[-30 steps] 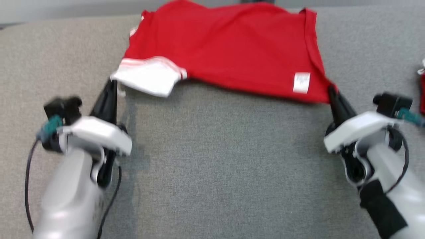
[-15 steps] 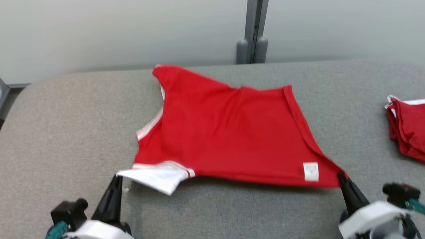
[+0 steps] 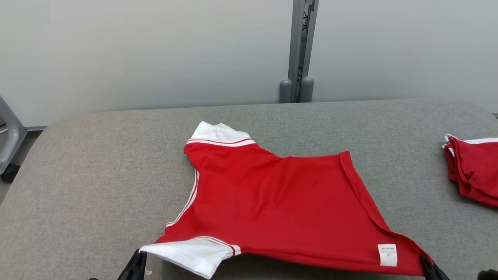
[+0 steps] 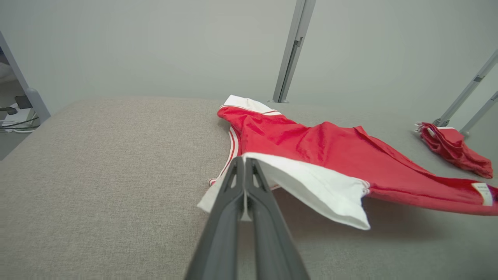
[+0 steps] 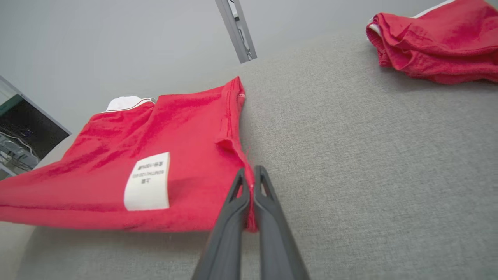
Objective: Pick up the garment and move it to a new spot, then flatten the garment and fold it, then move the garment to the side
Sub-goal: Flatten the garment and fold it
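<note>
Left hand point(image 4: 244, 161) and right hand point(image 5: 251, 175) each pinch a thin shirt point(image 3: 280, 202) corner; a hard pull could slip one.

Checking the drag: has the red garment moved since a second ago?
Yes. The red garment has slid toward the robot; its far sleeve now sits clear of the far table edge.

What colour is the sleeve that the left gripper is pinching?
The sleeve is white; clearest in the left wrist view.
</note>
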You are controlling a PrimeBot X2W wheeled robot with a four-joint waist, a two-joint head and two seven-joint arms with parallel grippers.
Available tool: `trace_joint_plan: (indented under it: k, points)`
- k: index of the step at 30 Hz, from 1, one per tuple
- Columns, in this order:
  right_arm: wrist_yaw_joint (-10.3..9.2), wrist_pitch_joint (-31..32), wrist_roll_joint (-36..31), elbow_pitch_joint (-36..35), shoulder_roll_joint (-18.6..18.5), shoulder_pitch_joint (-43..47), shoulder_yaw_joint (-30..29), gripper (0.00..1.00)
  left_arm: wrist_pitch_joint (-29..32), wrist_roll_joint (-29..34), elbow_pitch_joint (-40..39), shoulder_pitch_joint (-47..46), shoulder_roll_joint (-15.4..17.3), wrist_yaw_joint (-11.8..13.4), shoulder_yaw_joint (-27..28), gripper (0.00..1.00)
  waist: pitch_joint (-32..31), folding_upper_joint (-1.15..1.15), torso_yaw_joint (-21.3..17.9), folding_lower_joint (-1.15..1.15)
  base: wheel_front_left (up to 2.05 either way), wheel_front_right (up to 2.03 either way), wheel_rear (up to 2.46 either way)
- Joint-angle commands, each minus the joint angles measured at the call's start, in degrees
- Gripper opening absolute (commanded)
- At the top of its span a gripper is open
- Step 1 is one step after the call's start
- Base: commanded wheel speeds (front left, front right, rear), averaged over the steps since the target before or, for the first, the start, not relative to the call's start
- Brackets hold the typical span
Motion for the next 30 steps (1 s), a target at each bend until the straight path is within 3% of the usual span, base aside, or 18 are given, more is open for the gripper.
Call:
trace_joint_plan:
  k: [1,8,18,23,30]
  points:
    - [0.00,0.5,-0.5,-0.8,-0.1,0.9,-0.8,0.00,0.3,0.6,-0.6,0.5,0.6,0.5,0.3,0.00,0.0,0.00,0.0,0.00,0.00,0.00,0.00]
    - [0.00,9.9,-7.6,-14.5,5.3,8.5,-8.6,0.00,6.7,1.7,-8.6,4.5,2.0,3.5,0.4,0.00,0.0,0.00,0.0,0.00,0.00,0.00,0.00]
    - [0.00,12.7,-9.0,-15.2,6.8,7.4,-8.6,0.00,8.0,0.7,-3.8,1.9,1.9,2.9,-0.7,0.00,1.6,0.00,-0.5,0.00,0.00,0.00,0.00]
    - [0.00,12.4,-8.9,-13.2,6.8,4.9,-8.4,0.00,7.5,0.1,-0.5,-1.5,2.3,1.0,-1.3,0.00,3.7,0.00,-0.7,0.00,0.00,0.00,0.00]
    - [0.00,11.0,-7.8,-6.6,6.8,-3.1,-5.7,0.00,6.0,-0.6,8.7,-12.5,3.1,-3.9,-2.6,0.00,9.4,0.00,-0.9,0.00,0.00,0.00,0.00]
